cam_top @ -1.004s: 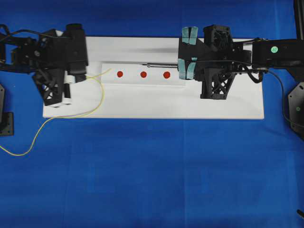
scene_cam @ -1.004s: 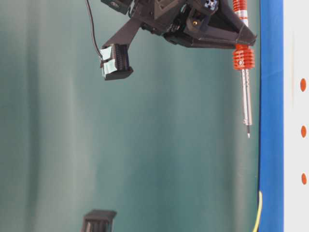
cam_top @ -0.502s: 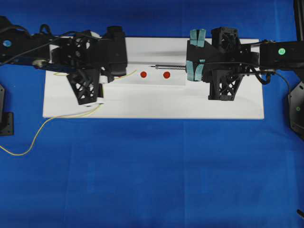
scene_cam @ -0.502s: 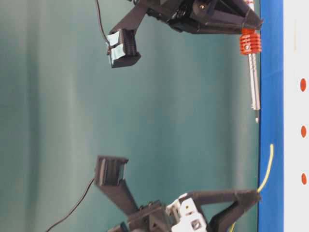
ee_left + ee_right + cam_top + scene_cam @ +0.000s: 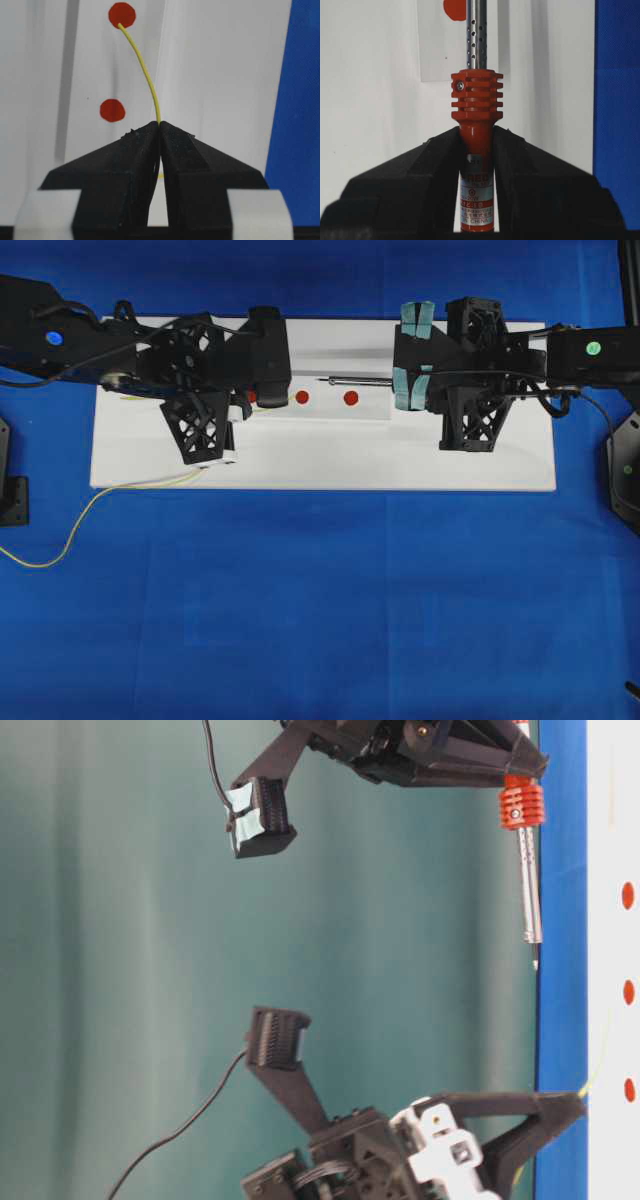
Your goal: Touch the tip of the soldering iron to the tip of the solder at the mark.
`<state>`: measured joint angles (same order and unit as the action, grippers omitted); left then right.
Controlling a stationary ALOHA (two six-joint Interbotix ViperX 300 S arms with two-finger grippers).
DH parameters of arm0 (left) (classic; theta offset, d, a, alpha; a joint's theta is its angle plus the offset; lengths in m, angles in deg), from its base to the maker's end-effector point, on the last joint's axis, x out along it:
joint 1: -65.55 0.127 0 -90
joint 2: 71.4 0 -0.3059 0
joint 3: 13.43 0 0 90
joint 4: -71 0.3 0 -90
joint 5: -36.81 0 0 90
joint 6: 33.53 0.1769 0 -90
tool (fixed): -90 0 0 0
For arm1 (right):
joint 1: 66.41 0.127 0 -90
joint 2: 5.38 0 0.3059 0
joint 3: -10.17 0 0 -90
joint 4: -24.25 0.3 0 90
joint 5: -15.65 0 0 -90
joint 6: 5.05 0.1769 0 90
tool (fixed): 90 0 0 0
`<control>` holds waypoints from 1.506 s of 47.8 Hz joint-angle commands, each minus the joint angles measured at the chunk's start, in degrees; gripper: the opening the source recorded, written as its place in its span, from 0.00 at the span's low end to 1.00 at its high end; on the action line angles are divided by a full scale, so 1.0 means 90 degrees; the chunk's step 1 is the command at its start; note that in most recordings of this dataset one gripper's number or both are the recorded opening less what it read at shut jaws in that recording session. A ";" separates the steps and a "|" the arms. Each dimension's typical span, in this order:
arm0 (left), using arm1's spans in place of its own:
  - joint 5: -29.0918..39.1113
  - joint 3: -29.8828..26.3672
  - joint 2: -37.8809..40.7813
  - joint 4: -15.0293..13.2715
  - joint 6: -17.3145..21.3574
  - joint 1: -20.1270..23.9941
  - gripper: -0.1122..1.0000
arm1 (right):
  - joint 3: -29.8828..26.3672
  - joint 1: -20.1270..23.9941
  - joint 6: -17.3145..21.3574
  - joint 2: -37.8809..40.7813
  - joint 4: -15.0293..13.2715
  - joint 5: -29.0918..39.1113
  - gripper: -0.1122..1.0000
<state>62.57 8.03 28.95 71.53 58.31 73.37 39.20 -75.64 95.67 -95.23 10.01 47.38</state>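
My left gripper is shut on the thin yellow solder. The wire arches ahead of the fingertips, and its tip lines up with the farther red dot, the middle one. The mark is that middle dot; the nearer dot is just ahead and left of the fingertips, half hidden from overhead. My right gripper is shut on the red handle of the soldering iron. Its silver shaft points left, raised above the board. The iron's tip hangs behind the strip between the middle and right dots, apart from the solder.
The white board lies on blue cloth. The solder's loose tail trails off the board's front left. The iron's black cord loops off at the right. Black mounts sit at the left and right edges.
The left arm swept right from the board's left end to the dots, carrying the solder. The right gripper drew the iron slightly right and lower, then held still.
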 commanded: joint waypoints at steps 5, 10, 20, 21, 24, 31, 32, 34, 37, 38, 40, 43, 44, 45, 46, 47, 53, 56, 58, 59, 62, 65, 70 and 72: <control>-0.0117 -0.0215 0.0078 0.0000 0.0029 -0.0049 0.12 | -0.0098 -0.0010 0.0010 -0.0039 -0.0020 -0.0049 0.16; -0.0117 -0.0234 0.0146 0.0000 0.0039 -0.0049 0.12 | -0.0098 -0.0010 0.0010 -0.0039 -0.0020 -0.0059 0.16; -0.0117 -0.0234 0.0225 0.0000 0.0039 -0.0039 0.12 | -0.0078 -0.0010 0.0010 -0.0039 -0.0020 -0.0059 0.16; -0.0117 -0.0225 0.0225 0.0000 0.0039 -0.0039 0.12 | -0.0078 -0.0010 0.0010 -0.0039 -0.0020 -0.0049 0.16; -0.0117 -0.0225 0.0225 0.0000 0.0039 -0.0039 0.12 | -0.0078 -0.0010 0.0020 -0.0029 -0.0020 -0.0059 0.16; -0.0117 -0.0225 0.0225 0.0000 0.0039 -0.0049 0.12 | -0.0127 -0.0010 0.0020 0.0059 -0.0020 -0.0059 0.16; -0.0117 -0.0225 0.0225 0.0000 0.0039 -0.0039 0.12 | -0.0137 -0.0010 0.0020 0.0078 -0.0020 -0.0059 0.16; -0.0117 -0.0215 0.0225 0.0000 0.0039 -0.0049 0.12 | -0.0156 -0.0010 0.0020 0.0127 -0.0020 -0.0059 0.16; -0.0117 -0.0215 0.0225 0.0010 0.0039 -0.0049 0.12 | -0.0205 0.0000 0.0020 0.0205 -0.0020 -0.0059 0.16; -0.0117 -0.0225 0.0225 0.0000 0.0039 -0.0049 0.12 | -0.0234 -0.0010 0.0010 0.0225 -0.0020 -0.0059 0.16; -0.0117 -0.0215 0.0225 0.0000 0.0039 -0.0039 0.12 | -0.0264 -0.0010 0.0010 0.0303 -0.0020 -0.0059 0.16; -0.0117 -0.0215 0.0225 0.0000 0.0039 -0.0049 0.12 | -0.0313 -0.0010 0.0010 0.0391 -0.0020 -0.0049 0.16; -0.0107 -0.0205 0.0225 0.0000 0.0039 -0.0049 0.12 | -0.0322 -0.0010 0.0010 0.0420 -0.0020 -0.0059 0.16; -0.0107 -0.0215 0.0225 0.0000 0.0039 -0.0039 0.12 | -0.0342 -0.0010 0.0010 0.0449 -0.0020 -0.0049 0.16; -0.0107 -0.0215 0.0225 0.0000 0.0039 -0.0049 0.12 | -0.0361 -0.0010 0.0010 0.0488 -0.0020 -0.0059 0.16; -0.0107 -0.0215 0.0225 0.0000 0.0039 -0.0049 0.12 | -0.0391 -0.0010 0.0010 0.0537 -0.0020 -0.0059 0.16; -0.0088 -0.0225 0.0225 0.0000 0.0029 -0.0049 0.12 | -0.0459 0.0020 0.0010 0.0742 -0.0010 -0.0117 0.16; -0.0088 -0.0215 0.0225 0.0000 0.0029 -0.0039 0.12 | -0.0498 0.0029 0.0010 0.0830 -0.0010 -0.0195 0.16; -0.0088 -0.0215 0.0225 0.0000 0.0029 -0.0039 0.12 | -0.0508 0.0049 0.0010 0.0879 -0.0010 -0.0254 0.16; -0.0088 -0.0215 0.0225 0.0000 0.0029 -0.0049 0.12 | -0.0508 0.0049 0.0010 0.0898 -0.0010 -0.0273 0.16; -0.0078 -0.0215 0.0225 0.0000 0.0029 -0.0049 0.12 | -0.0508 0.0059 0.0010 0.0957 -0.0010 -0.0322 0.16; -0.0078 -0.0205 0.0225 0.0000 0.0020 -0.0049 0.12 | -0.0508 0.0068 0.0010 0.0986 0.0000 -0.0322 0.16; -0.0068 -0.0215 0.0215 0.0000 0.0029 -0.0049 0.12 | -0.0498 0.0068 0.0010 0.1025 0.0010 -0.0322 0.16; -0.0068 -0.0215 0.0225 0.0000 0.0029 -0.0049 0.12 | -0.0508 0.0068 0.0010 0.1055 0.0010 -0.0322 0.16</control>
<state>62.13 7.16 31.76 71.44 58.58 73.02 36.04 -75.11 95.76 -85.38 10.01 44.92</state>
